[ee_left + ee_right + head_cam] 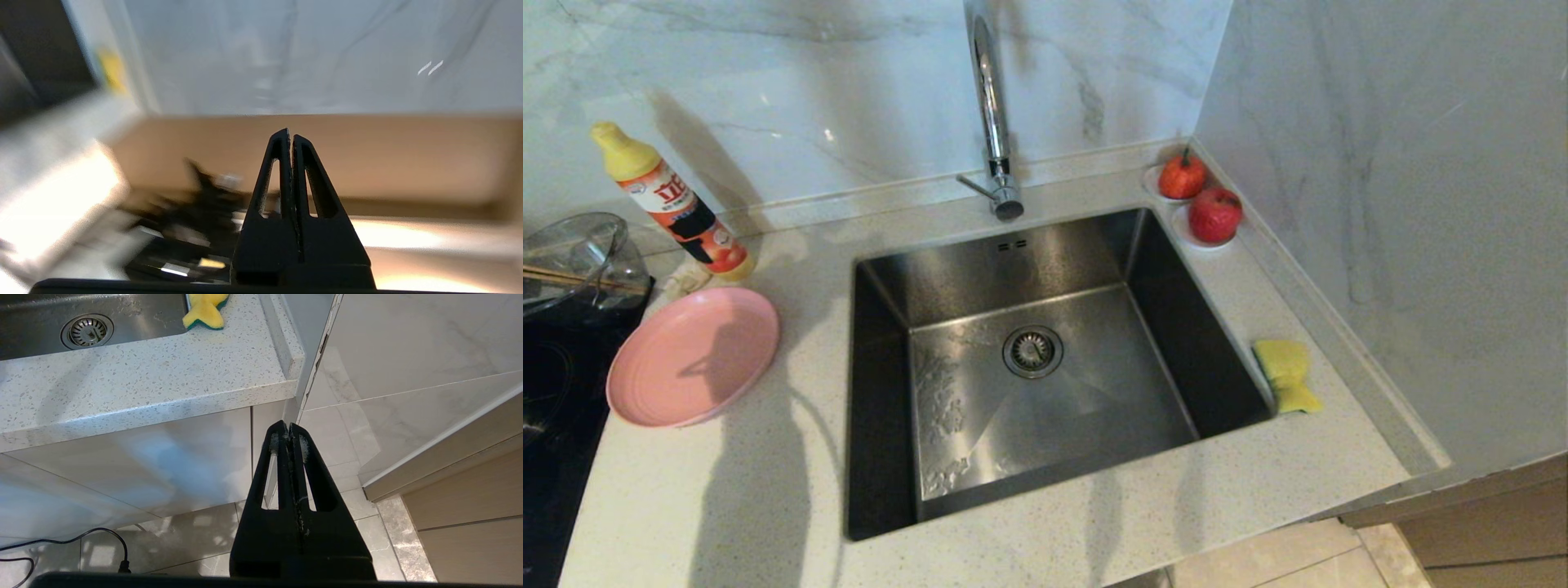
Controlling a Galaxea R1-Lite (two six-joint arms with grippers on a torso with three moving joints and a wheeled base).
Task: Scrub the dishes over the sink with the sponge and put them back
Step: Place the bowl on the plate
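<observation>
Fingers of our left gripper (291, 136) and right gripper (288, 428) are closed, empty; sponge (1286, 374) lies beside the sink (882, 392).

My left gripper (290, 136) is pressed shut, holding nothing. Beyond its tips runs a tan panel (367, 155), with pale marbled wall (286, 53) above that. Blurred dark shapes (196, 212) sit beside my fingers (269, 183).

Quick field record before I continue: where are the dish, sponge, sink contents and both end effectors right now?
plate: pink, on counter left of the sink
sponge: yellow, on counter at the sink's right rim
sink: no dishes inside, drain strainer in floor
left end effector: shut, holding nothing
right end effector: shut, holding nothing, low before the cabinet
</observation>
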